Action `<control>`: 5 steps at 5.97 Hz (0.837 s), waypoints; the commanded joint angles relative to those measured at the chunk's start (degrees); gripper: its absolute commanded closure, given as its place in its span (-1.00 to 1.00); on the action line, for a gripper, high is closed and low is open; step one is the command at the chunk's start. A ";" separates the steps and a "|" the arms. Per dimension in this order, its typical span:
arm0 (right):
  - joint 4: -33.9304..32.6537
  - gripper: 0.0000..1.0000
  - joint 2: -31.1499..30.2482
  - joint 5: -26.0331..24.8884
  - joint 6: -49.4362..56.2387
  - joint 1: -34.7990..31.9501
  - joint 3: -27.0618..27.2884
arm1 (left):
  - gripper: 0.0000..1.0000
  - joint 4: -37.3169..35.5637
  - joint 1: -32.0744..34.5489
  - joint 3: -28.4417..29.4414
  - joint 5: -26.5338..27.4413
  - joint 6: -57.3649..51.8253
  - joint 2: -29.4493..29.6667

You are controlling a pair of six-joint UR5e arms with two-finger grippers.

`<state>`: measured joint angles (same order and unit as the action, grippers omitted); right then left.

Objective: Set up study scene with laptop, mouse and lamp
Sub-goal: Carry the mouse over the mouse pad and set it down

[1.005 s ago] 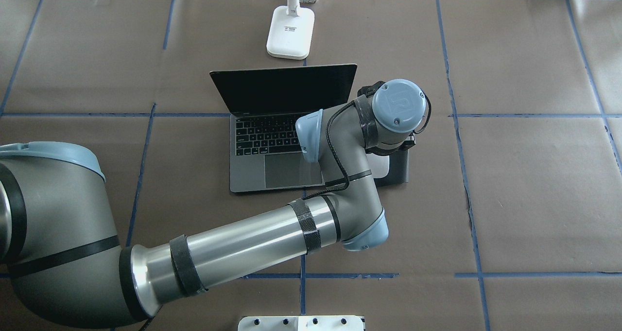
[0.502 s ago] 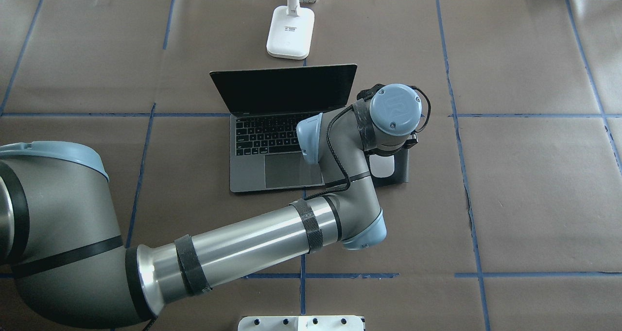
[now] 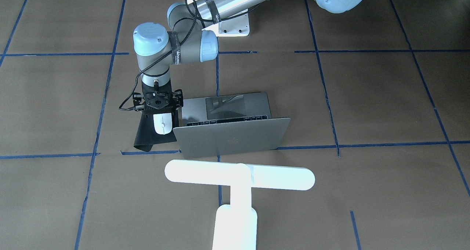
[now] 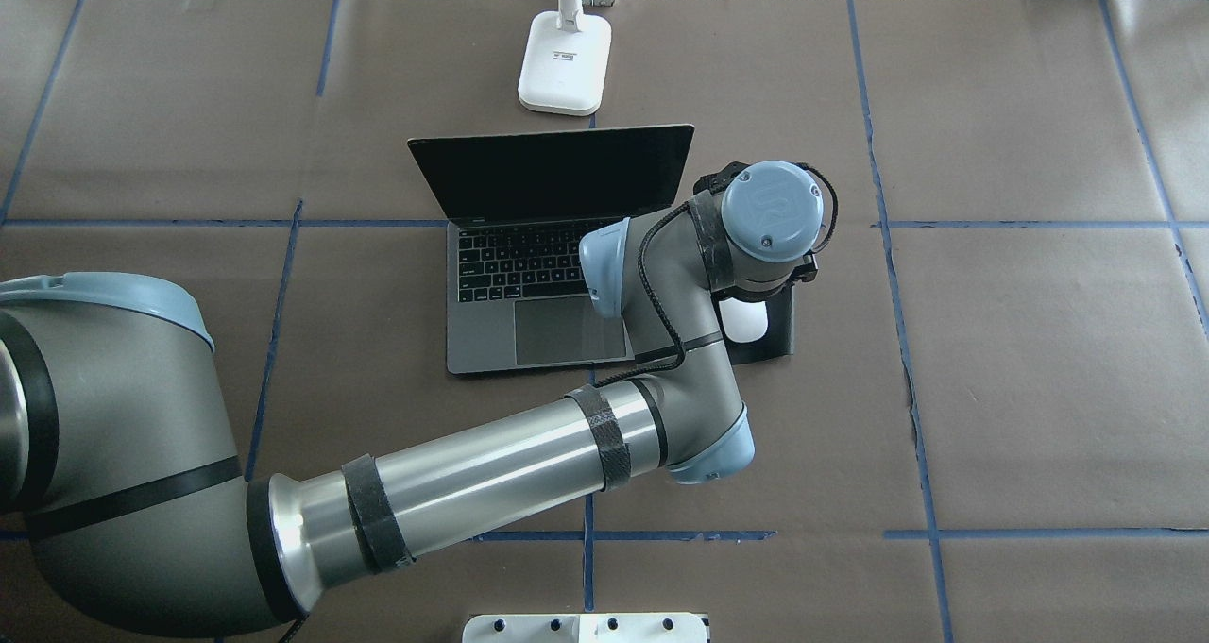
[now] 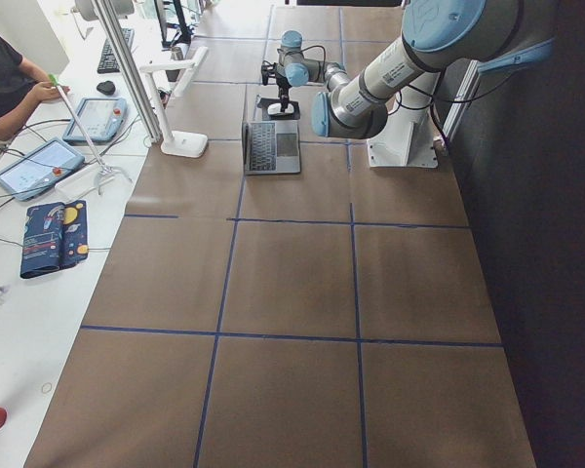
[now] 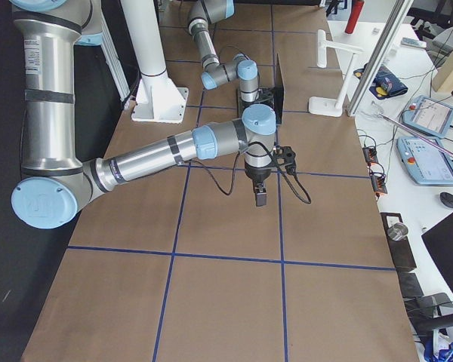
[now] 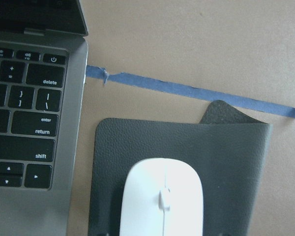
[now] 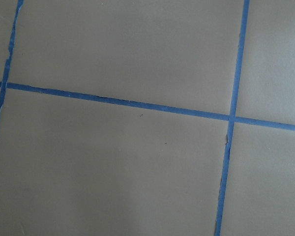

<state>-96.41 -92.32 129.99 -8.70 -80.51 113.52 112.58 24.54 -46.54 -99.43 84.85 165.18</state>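
Note:
The open silver-grey laptop (image 4: 491, 331) sits mid-table, its lid (image 3: 231, 138) facing the white T-shaped lamp (image 3: 238, 178), whose base (image 4: 564, 62) stands behind the screen. The white mouse (image 7: 161, 196) lies on a black mat (image 7: 226, 157) beside the laptop's right edge (image 7: 73, 147). My left gripper (image 3: 161, 112) hangs straight down over the mouse (image 3: 162, 124) and is open, its tips wide of the mouse's sides. In the overhead view the wrist covers all but the mouse's near end (image 4: 748, 323). My right gripper (image 6: 260, 197) hangs over bare paper; it is open.
Blue tape lines (image 4: 907, 223) divide the brown paper table cover. A white bolted pedestal (image 4: 586, 627) stands at the robot's edge. A side bench holds tablets (image 5: 39, 166), and a person's arm (image 5: 10, 102) rests there.
The left wrist sank toward the mat, then rose a little. The mouse still lies on the mat.

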 commanded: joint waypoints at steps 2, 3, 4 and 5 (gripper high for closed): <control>0.17 -1.00 0.82 -0.35 0.09 0.00 0.39 | -1.00 -2.35 4.35 -7.90 -9.57 -0.65 -3.78; 0.17 -1.00 -0.13 -0.61 0.09 0.00 1.00 | -0.99 -6.55 7.51 -21.00 -14.08 -1.00 -12.34; 0.08 -1.00 -0.75 -0.79 0.18 0.00 0.48 | -0.99 -15.03 8.67 -34.36 -16.04 -6.22 -19.65; 0.08 -1.00 -2.15 -0.88 0.26 0.00 0.21 | -1.00 -20.68 9.82 -46.94 -16.24 -10.10 -28.16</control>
<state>-96.31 -93.34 129.23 -8.52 -80.51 113.99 97.86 33.09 -81.21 -114.68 78.53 144.89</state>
